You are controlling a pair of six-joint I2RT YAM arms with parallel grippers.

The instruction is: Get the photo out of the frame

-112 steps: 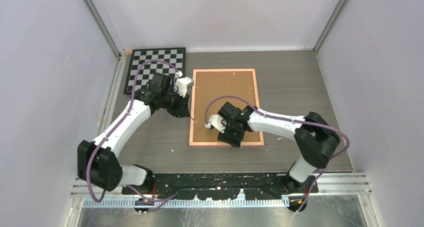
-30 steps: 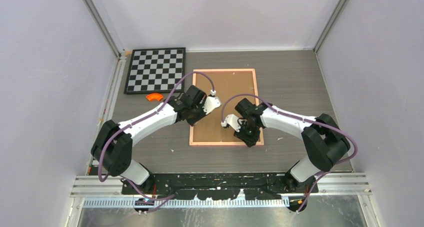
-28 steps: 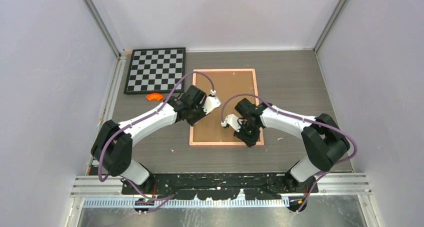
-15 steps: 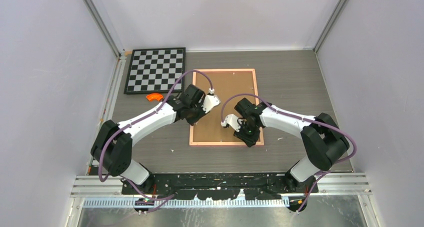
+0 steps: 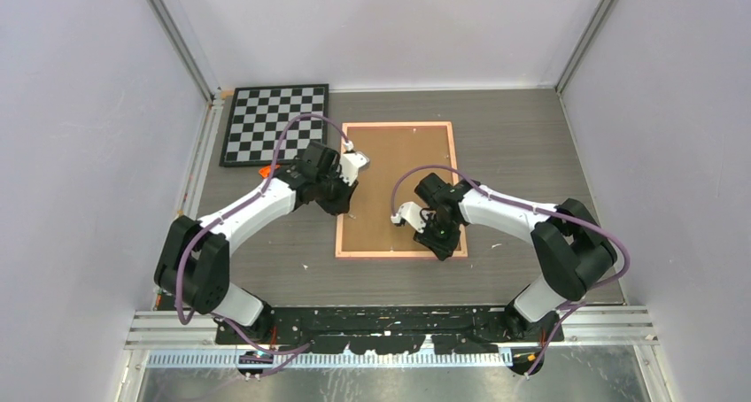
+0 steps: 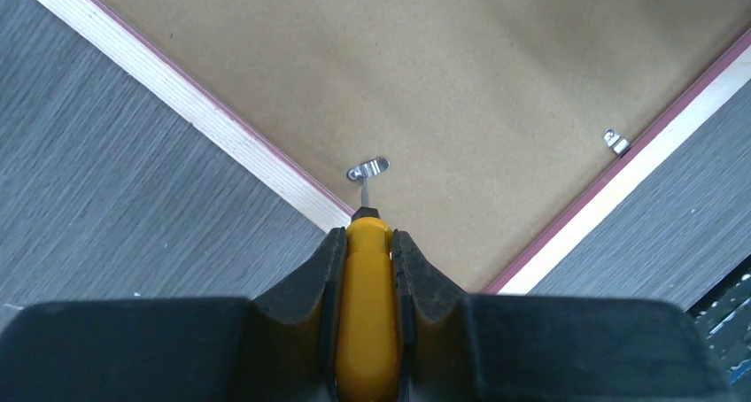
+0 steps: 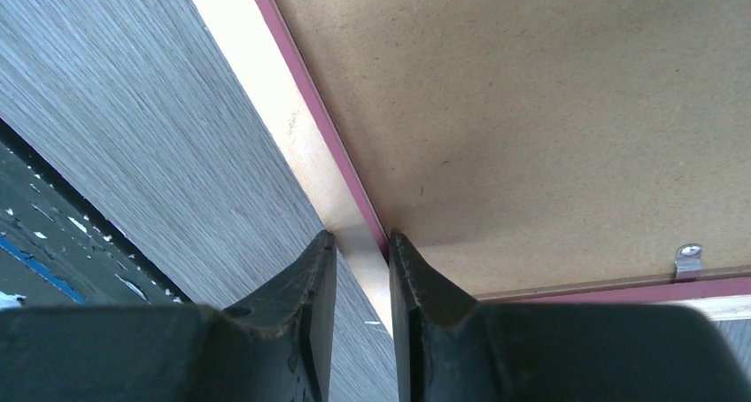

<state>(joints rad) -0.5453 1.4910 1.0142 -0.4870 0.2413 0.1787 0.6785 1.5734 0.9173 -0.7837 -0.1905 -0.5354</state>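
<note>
Well, the grey wood-grain table [image 5: 531,154] has the frame [image 5: 403,167] lying flat in the middle of it, back side up. It's a big rectangle of plain brown fibreboard with a thin pink lip and a pale wooden edge around it, long sides running away from the arms. A black-rimmed chessboard [image 5: 266,119] sits off at the far left corner, apart from the frame.

The left gripper [image 6: 367,235] is over the frame's left long side, toward the near corner. Its jaws are clamped on the yellow handle of a small screwdriver [image 6: 367,313]. The thin metal tip meets a little silver clip [image 6: 367,168] just inside the pink lip. A second clip [image 6: 617,142] sits by the neighbouring edge.

The right gripper [image 7: 354,243] is down at the frame's near right corner, jaws narrow. One finger is on the table side and the other on the brown back, with the pale edge between them. It looks to be pinching that edge, though the contact itself is hard to make out. Another small clip [image 7: 687,258] shows nearby against the pink lip.
</note>
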